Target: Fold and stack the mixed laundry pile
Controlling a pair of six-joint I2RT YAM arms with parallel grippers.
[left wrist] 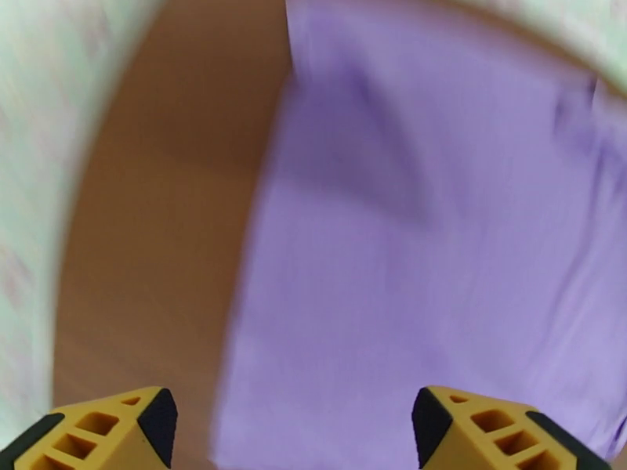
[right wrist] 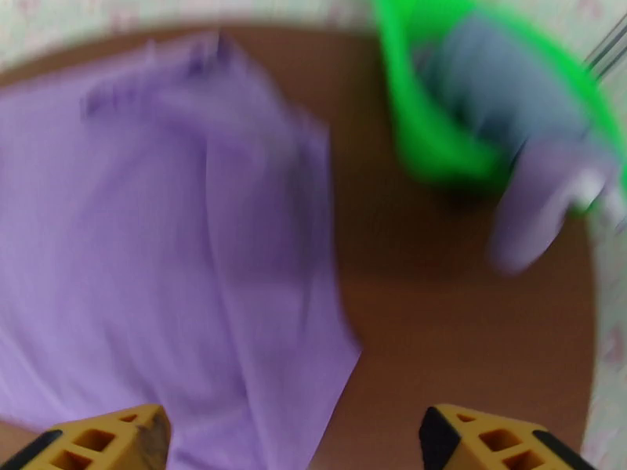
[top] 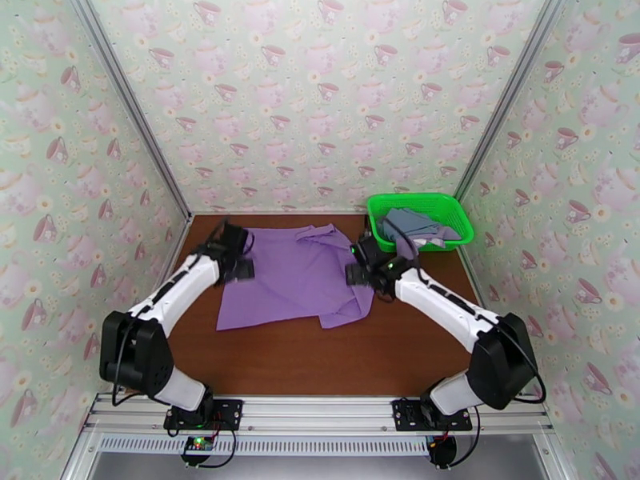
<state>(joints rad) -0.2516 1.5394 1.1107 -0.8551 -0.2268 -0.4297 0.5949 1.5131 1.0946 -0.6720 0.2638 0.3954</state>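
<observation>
Top view: purple shirt lies spread flat on the counter. Left hand at its left edge, right hand at its right edge. Green basket in the far right corner holds a blue-grey garment.

Left wrist view, blurred: left hand released, fingers wide apart, nothing between them; shirt edge and bare counter below.

Right wrist view, blurred: right hand released, empty, above the shirt's right edge. A lavender garment hangs over the basket rim.
</observation>
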